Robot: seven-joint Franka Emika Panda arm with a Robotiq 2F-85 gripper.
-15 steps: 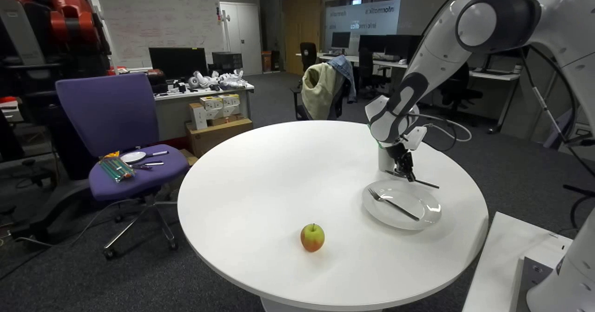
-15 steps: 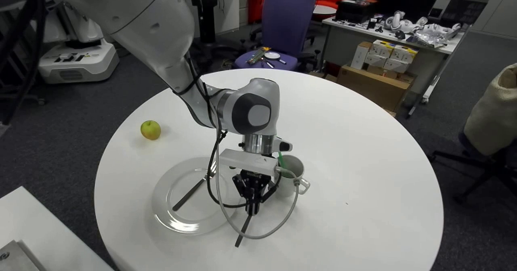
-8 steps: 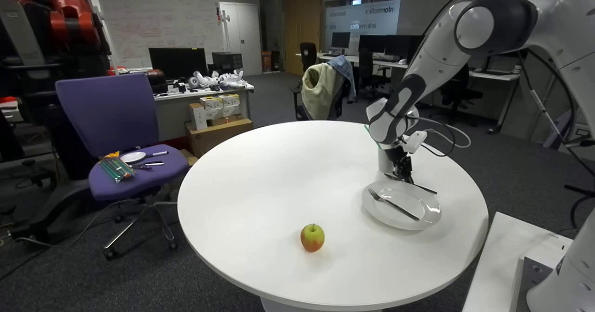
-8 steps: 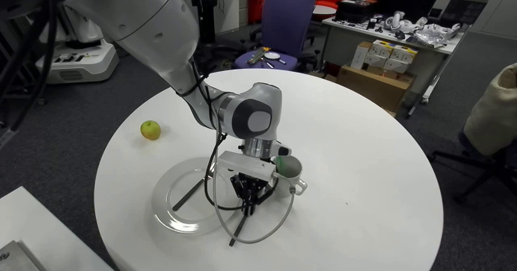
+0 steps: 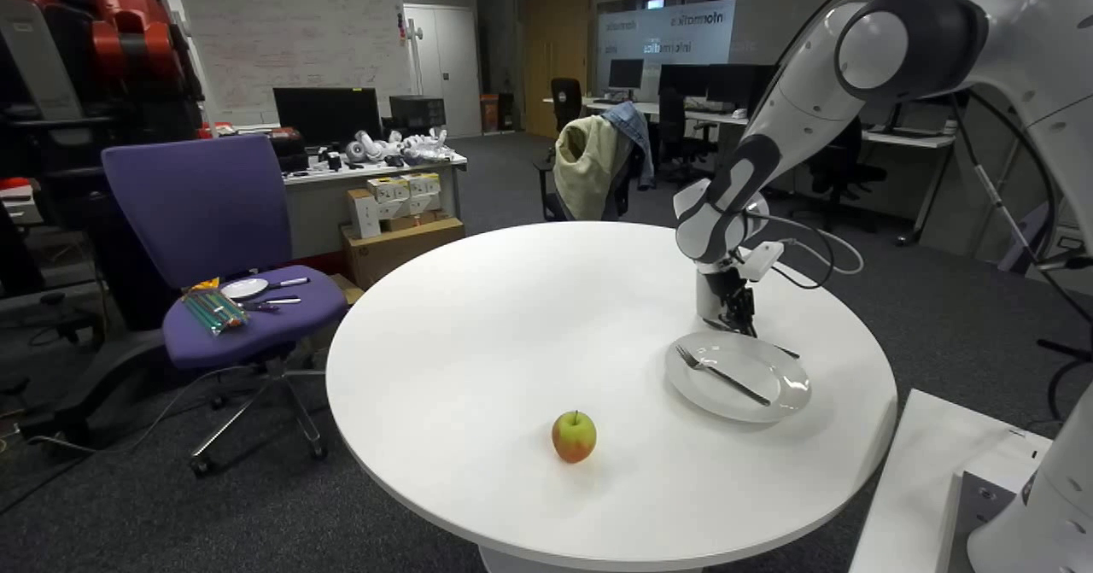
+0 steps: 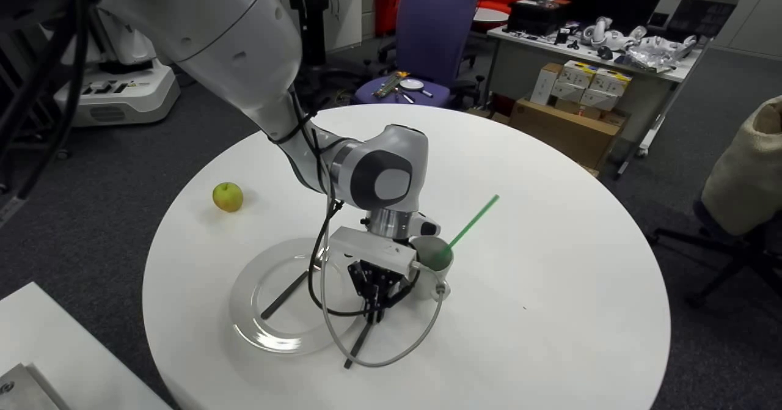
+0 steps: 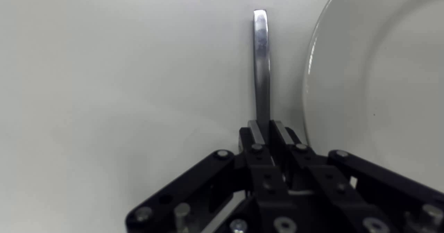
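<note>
My gripper (image 7: 266, 126) is shut on the dark handle of a slim metal utensil (image 7: 262, 66). The utensil's far end is hidden by the gripper, so its kind is unclear. It lies beside the plate's edge, at or just above the table. The gripper (image 6: 374, 318) and the handle (image 6: 359, 344) also show in an exterior view. A white plate (image 5: 696, 385) bears a fork (image 5: 736, 384). A white mug (image 6: 427, 248) with a green straw (image 6: 476, 220) stands close beside the gripper; the straw leans outward. An apple (image 5: 574, 436) sits on the table, apart from the gripper.
The round white table (image 5: 478, 325) carries these things. A smaller white table (image 5: 939, 445) stands by the robot's base. A purple chair (image 5: 205, 206) with small items on its seat stands beyond the table. Cables (image 6: 397, 358) loop around the wrist.
The gripper has lowered slightly and shifted a little toward the plate with the utensil. The mug has turned and moved slightly, and its straw has swung over to lean out the other way.
</note>
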